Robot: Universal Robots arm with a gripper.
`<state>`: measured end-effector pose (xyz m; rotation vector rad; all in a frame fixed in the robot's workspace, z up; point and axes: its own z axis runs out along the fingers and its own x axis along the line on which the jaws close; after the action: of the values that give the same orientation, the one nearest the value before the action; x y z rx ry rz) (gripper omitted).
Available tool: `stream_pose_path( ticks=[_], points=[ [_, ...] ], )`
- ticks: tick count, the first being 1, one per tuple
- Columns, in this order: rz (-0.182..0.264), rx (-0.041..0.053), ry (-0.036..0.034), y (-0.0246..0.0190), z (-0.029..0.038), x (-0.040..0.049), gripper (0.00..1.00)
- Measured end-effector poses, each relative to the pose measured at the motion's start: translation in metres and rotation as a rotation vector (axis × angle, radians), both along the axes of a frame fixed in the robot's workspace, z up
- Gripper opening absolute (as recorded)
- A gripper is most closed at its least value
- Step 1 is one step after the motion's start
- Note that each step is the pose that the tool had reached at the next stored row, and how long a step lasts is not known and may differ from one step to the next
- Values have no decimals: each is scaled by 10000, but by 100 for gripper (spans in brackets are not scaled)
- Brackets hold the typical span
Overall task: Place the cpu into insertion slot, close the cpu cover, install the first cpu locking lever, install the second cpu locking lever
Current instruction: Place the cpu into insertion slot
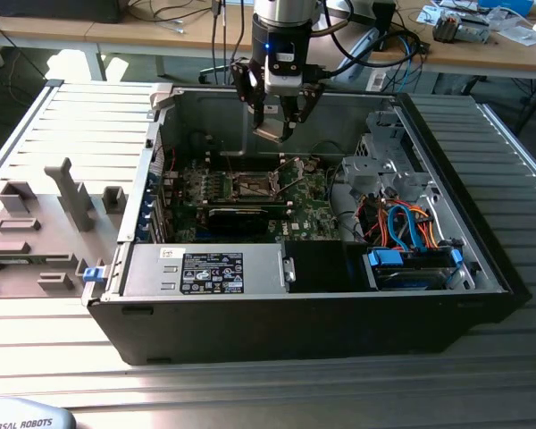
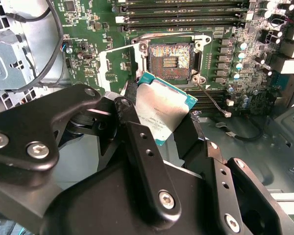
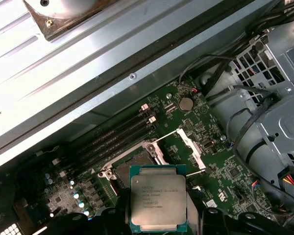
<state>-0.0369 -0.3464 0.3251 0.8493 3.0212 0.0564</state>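
The cpu (image 2: 159,110) is a flat square chip with a silver-grey top and green edge, gripped by two opposite edges in my gripper (image 2: 159,123), which is shut on it. In the exterior view my gripper (image 1: 273,128) hangs inside the open computer case, a little above the motherboard. The insertion slot (image 2: 170,57) lies open and bare beneath and slightly ahead of the chip. The cpu cover (image 3: 190,147) is swung up from the slot (image 3: 132,169) on its hinge. In the first wrist view the cpu (image 3: 158,203) overlaps the slot's near edge. A thin locking lever (image 2: 213,100) sticks out beside the slot.
A labelled power supply box (image 1: 210,271) sits along the case's front wall. A metal drive cage (image 1: 389,161) and blue cables (image 1: 411,228) fill the exterior view's right. Memory slots (image 2: 186,10) run beside the socket. Grey fixtures (image 1: 71,192) stand on the table at the exterior view's left.
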Motion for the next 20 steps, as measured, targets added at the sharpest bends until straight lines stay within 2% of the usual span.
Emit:
stream_pose_path(
  ticks=[20],
  points=[
    [-155, -29, 0, 0, 0, 0, 54]
  ],
)
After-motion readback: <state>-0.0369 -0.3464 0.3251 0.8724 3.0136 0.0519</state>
